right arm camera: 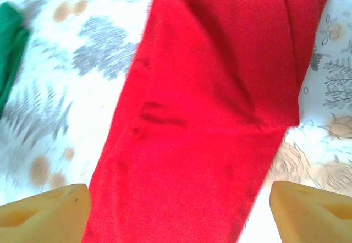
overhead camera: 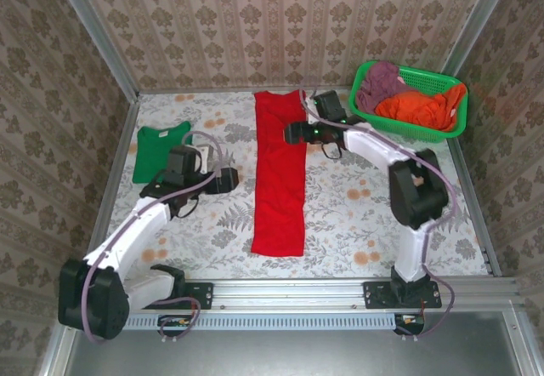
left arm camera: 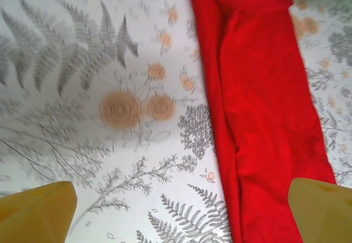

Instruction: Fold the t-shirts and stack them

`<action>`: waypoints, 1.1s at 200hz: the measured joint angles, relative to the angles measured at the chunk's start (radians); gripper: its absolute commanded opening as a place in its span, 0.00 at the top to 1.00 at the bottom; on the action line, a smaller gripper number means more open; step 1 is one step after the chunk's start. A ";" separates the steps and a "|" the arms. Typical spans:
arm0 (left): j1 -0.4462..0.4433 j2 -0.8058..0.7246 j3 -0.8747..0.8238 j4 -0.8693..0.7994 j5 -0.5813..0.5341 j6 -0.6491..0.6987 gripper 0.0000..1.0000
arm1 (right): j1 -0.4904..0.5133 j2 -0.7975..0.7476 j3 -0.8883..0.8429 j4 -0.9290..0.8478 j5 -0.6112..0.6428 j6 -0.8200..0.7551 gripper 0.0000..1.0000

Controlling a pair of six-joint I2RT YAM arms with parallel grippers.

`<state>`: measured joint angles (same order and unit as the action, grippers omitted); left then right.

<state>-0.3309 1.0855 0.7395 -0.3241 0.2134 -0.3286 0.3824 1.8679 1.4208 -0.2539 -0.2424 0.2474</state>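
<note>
Red t-shirt (overhead camera: pixel 279 180): narrow lengthwise strip, cross-folds outstanding. Green t-shirt (overhead camera: pixel 160 150): folded, well apart; stacking not done. Left gripper (left arm camera: pixel 179 209), right gripper (right arm camera: pixel 179 211): jaws spread, empty.

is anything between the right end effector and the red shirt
Nothing visible does. The right end effector hangs open directly over the red shirt, and its wrist view shows bare red cloth under the gap of its open fingers.
</note>
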 measured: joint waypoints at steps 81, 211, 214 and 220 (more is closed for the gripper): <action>0.040 -0.220 0.207 -0.266 0.183 0.659 0.00 | 0.276 -0.545 -0.446 0.026 0.144 -0.236 0.00; 0.191 -0.327 -0.084 -0.460 0.595 1.161 0.00 | 0.782 -0.350 -0.631 0.025 0.335 -0.439 0.17; 0.191 -0.327 -0.085 -0.462 0.595 1.162 0.00 | 0.782 -0.341 -0.631 0.025 0.333 -0.449 0.18; 0.192 -0.327 -0.088 -0.463 0.595 1.164 0.00 | 0.780 -0.328 -0.631 0.028 0.332 -0.460 0.20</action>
<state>-0.1390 0.7589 0.6514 -0.7868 0.8085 0.8356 1.1629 1.5402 0.7898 -0.2260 0.0891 -0.2123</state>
